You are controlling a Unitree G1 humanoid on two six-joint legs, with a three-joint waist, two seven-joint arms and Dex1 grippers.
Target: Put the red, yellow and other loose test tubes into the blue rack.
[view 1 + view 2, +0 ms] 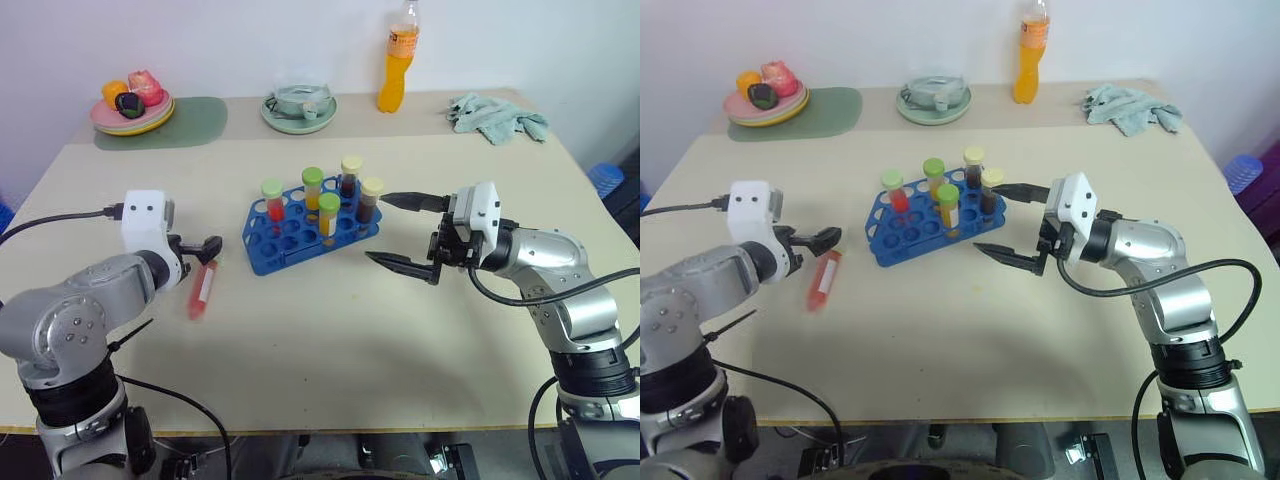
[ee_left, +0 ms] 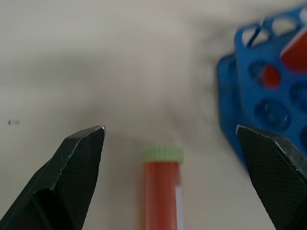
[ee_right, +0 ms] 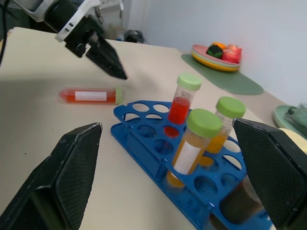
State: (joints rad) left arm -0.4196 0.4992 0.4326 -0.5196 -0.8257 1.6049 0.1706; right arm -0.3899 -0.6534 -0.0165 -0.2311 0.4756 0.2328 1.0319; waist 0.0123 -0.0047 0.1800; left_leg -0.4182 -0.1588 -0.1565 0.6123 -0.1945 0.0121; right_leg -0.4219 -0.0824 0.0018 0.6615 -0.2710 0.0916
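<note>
Red tube (image 1: 202, 288) lies left of the blue rack (image 1: 305, 238); left tool (image 1: 205, 247), wide open and empty, should straddle its middle; right tool (image 1: 405, 232) gapes empty too.

Blue rack (image 1: 300, 238) stands at frame centre, holding five capped tubes upright; a red tube (image 1: 201, 290) lies flat at left.
</note>
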